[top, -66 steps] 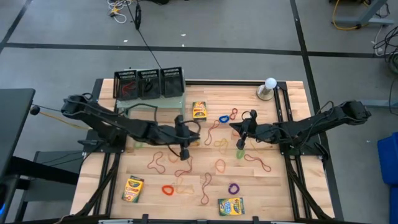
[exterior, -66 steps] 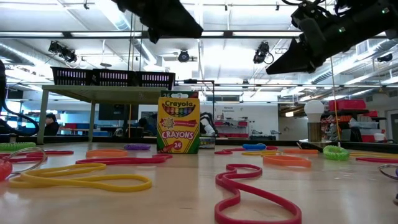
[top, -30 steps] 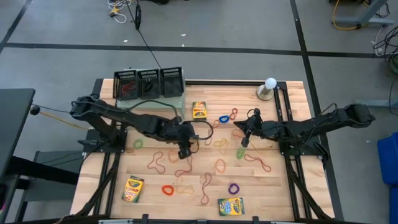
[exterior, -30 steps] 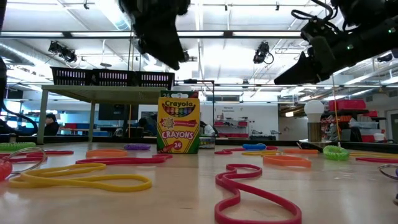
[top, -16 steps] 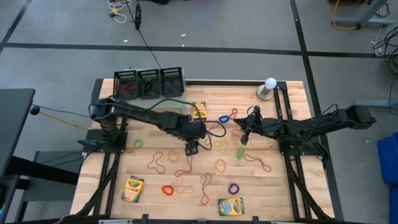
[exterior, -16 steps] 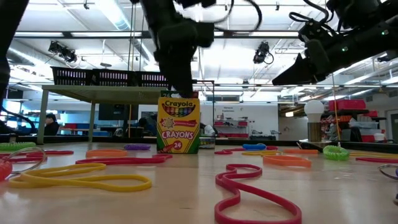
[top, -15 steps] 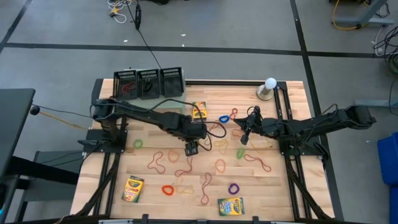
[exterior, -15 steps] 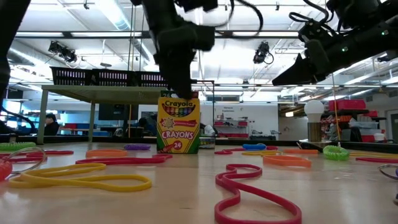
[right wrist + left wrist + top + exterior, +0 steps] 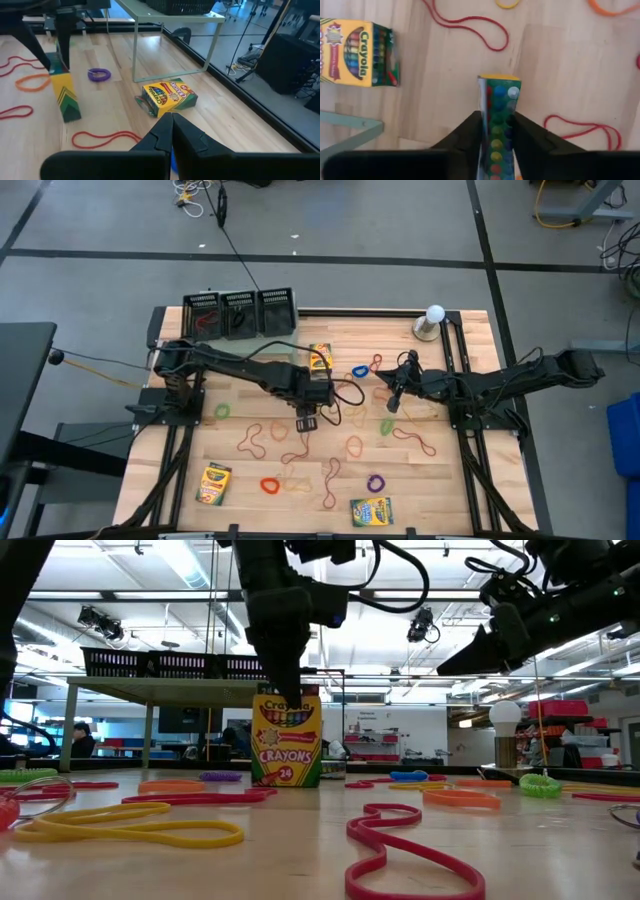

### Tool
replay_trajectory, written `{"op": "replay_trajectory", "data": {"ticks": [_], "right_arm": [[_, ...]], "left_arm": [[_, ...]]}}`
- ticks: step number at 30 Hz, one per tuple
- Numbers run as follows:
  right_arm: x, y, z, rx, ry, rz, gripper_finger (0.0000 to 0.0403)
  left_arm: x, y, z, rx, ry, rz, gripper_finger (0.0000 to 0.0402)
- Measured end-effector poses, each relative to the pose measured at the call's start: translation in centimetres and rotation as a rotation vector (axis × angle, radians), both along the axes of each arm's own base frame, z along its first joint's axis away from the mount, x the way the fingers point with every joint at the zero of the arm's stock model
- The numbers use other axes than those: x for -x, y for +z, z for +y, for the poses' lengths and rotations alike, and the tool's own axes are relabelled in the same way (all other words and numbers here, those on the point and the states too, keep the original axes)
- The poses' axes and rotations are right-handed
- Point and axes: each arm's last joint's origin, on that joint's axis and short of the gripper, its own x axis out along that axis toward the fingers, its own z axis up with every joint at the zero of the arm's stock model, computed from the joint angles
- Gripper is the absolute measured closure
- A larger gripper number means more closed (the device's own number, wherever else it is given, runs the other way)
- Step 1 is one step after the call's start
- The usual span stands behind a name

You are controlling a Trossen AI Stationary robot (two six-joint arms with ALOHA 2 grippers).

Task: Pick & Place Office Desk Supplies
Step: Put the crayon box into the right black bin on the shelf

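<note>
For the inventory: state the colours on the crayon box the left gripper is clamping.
Yellow and green crayon box, green Crayola lettering; clearest in the low view.

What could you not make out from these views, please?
- Left wrist view: the lower part of the upright crayon box is hidden between the left end effector fingers.
- High view: the mesh trays contents are too small to identify.
- Low view: the upper part of the right arm is cut off.
</note>
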Motion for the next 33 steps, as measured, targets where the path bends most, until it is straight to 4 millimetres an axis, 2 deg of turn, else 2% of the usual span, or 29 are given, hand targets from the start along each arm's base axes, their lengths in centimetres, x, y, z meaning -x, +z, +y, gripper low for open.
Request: {"op": "replay_trajectory", "data": {"ticks": [4, 7, 13, 18, 22, 25, 28, 33], "right_arm": [[0.0, 0.1, 0.0, 0.0, 0.0, -0.006, 0.0391], [0.0, 0.1, 0.0, 0.001, 0.001, -0.008, 0.0391], [-0.1, 0.2, 0.0, 0.003, 0.001, -0.016, 0.0391], [-0.1, 0.2, 0.0, 0.002, 0.001, -0.017, 0.0391], [-0.1, 0.2, 0.0, 0.002, 0.001, -0.016, 0.0391], [-0.1, 0.2, 0.0, 0.001, 0.005, -0.018, 0.0391], [-0.1, 0.2, 0.0, 0.001, 0.005, -0.018, 0.0391], [-0.1, 0.2, 0.0, -0.001, 0.009, -0.02, 0.0391]], "left_arm": [[0.2, 0.5, -0.1, 0.015, -0.008, 0.009, 0.0329], [0.5, 2.6, -0.1, 0.037, -0.015, -0.008, 0.0333], [1.9, 10.1, 0.0, 0.022, -0.055, -0.154, 0.0335], [4.3, 17.8, 0.7, -0.077, -0.081, -0.242, 0.0336], [6.8, 22.6, 2.7, -0.159, -0.048, -0.289, 0.0337], [8.9, 25.0, 4.9, -0.2, 0.011, -0.286, 0.0337], [10.1, 26.0, 7.5, -0.274, 0.067, -0.274, 0.0337], [11.2, 25.8, 12.2, -0.321, 0.116, -0.196, 0.0337]]}}
